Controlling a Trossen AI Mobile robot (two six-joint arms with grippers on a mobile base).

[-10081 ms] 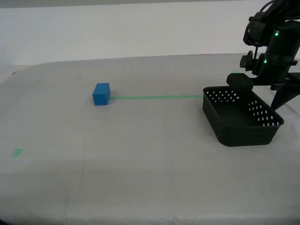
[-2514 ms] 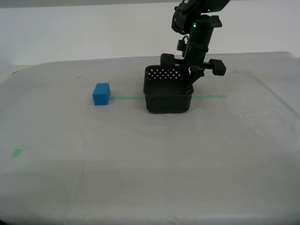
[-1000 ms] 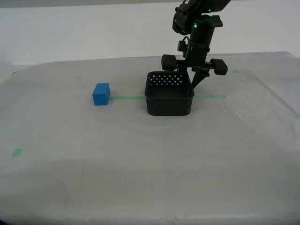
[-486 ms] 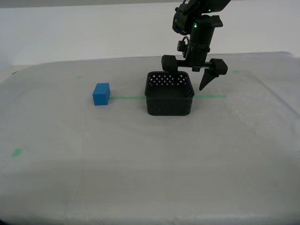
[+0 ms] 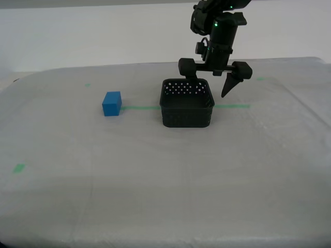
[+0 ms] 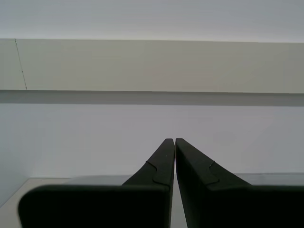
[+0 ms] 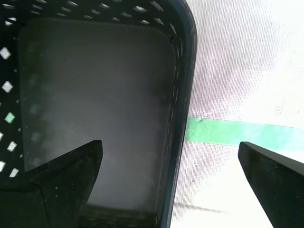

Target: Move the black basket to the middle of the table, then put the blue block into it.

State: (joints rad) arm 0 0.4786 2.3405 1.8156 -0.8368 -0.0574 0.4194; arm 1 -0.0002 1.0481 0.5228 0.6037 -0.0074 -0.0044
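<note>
The black basket (image 5: 187, 109) stands upright on the table (image 5: 155, 175), mid-table on the green tape line (image 5: 140, 108). The blue block (image 5: 111, 104) rests on the cloth toward the exterior view's left, about a basket's width from the basket. My first gripper (image 5: 211, 82) hangs open just above the basket's wall on the exterior view's right. In the first wrist view my first gripper (image 7: 169, 146) has one finger over the basket's floor (image 7: 95, 95) and the other over the cloth, touching nothing. My second gripper (image 6: 175, 140) is shut on nothing and faces a blank wall.
The green tape line (image 7: 228, 133) runs under the basket. Small green marks lie on the cloth near the exterior view's left edge (image 5: 19, 167) and at the far side (image 5: 87, 84). The table's far edge meets a pale wall.
My first gripper has opened, let go of the basket's wall and risen a little. The basket, tilted earlier, now sits flat. Ten seconds ago it stood at the exterior view's right.
</note>
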